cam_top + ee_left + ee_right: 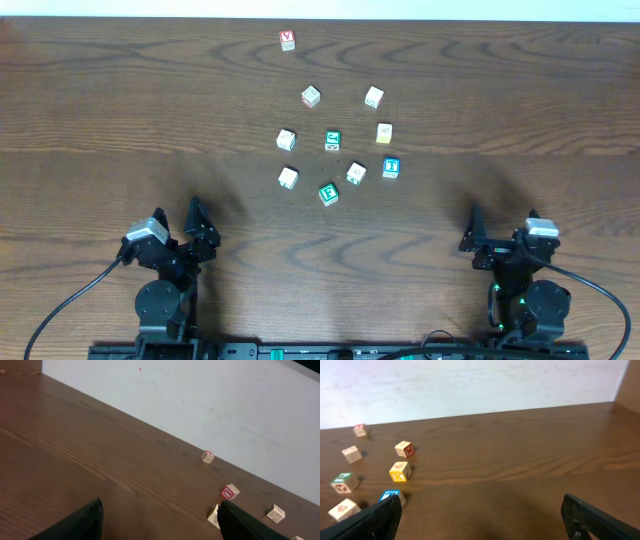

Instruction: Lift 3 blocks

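Several small wooden cubes lie in a loose cluster at the table's middle. A green-faced block (328, 193) with a white letter is nearest the front. A pale cream block (356, 173) (342, 509) and a blue-faced block (390, 167) (390, 495) lie to its right. My left gripper (200, 225) (160, 521) rests open at the front left, well short of the cluster, with nothing between its fingers. At the front right my right gripper (475, 232) (482, 516) is open and empty too; the blue block sits well to the left of and beyond its left fingertip (377, 519).
Another green-faced cube (333, 140) (342, 482) and a yellow cube (384, 132) (399, 471) sit in the cluster among other pale cubes (311, 96). A red-lettered cube (288, 40) lies alone near the far edge. A white wall (200, 400) borders the table.
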Motion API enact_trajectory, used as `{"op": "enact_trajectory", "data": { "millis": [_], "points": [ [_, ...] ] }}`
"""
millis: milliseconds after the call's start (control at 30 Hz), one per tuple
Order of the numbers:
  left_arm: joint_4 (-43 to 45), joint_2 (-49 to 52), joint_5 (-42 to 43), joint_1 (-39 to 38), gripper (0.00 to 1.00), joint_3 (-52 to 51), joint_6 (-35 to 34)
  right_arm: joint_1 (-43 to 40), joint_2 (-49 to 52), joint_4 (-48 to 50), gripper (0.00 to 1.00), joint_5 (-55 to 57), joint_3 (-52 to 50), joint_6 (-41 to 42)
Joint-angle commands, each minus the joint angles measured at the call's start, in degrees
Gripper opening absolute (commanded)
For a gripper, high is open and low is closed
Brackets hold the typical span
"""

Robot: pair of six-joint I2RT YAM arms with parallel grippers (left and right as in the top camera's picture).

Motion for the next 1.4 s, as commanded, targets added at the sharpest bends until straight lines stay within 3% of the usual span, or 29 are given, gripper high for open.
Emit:
{"op": "enact_trajectory", "data": {
  "millis": [0,167,333,733,1100,1367],
  "points": [
    [-2.95,-0.26,-0.7,0.31,0.74,-0.61,0.44,-0.31,0.35,0.2,0.99,-2.03,-0.33,-2.01],
    [-2.95,-0.26,-0.7,0.31,0.74,-0.61,0.46,-0.31,0.35,0.33,0.99,-3.08,-0.33,-0.81],
    [-2.95,-0.26,-0.7,0.31,0.74,-0.61,0.46,-0.31,0.35,1.05,0.99,-10.91,-0.2,-0.96],
    [-2.95,-0.26,-0.7,0.31,0.74,-0.61,0.44,-0.31,2.58,-0.2,0.99,-13.9,2.97,-0.5],
    [-2.93,-0.26,-0.7,0.31,0.74,-0.61,0.46,-0.24,26.21,-0.7,0.99,-15.82,14.69,-0.26],
    [-2.93,-0.26,-0.7,0.31,0.74,-0.61,0.46,5.53,49.48,-14.14,0.99,-20.31,32.94,-2.62]
  ]
}}
